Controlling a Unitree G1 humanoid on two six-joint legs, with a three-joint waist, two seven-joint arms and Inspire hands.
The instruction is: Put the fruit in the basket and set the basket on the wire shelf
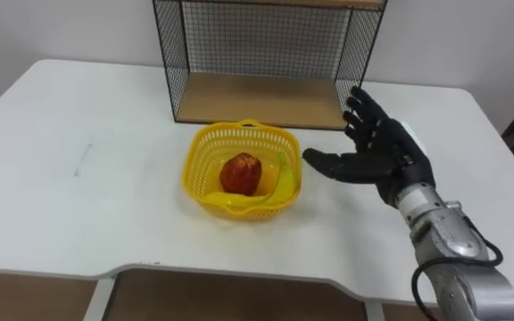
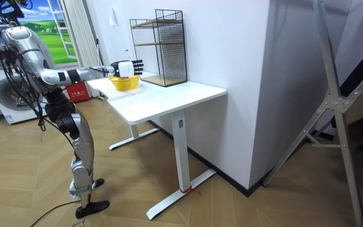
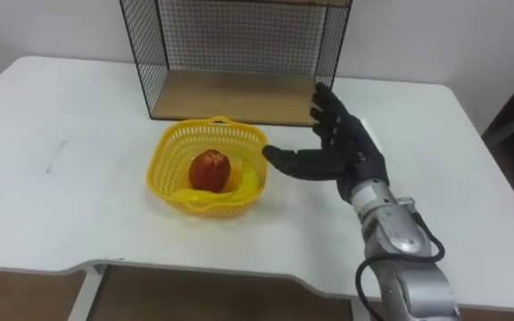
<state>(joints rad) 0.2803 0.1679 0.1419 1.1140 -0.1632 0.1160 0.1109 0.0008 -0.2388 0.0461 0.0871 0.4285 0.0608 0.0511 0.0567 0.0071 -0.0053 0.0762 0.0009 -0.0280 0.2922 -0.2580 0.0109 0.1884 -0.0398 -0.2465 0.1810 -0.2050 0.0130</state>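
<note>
yellow basket (image 1: 242,169), apple (image 1: 241,173), spread right hand (image 1: 377,147)

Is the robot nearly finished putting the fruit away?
About halfway. Done: the red apple and the banana lie in the yellow basket. In hand: nothing; the right robot hand is open just right of the basket, not gripping it. Left: the basket stands on the white table in front of the wire shelf, so it must be grasped and set there.

Wire shelf (image 1: 259,100) open-fronted; mesh sides (image 1: 173,62)
</note>
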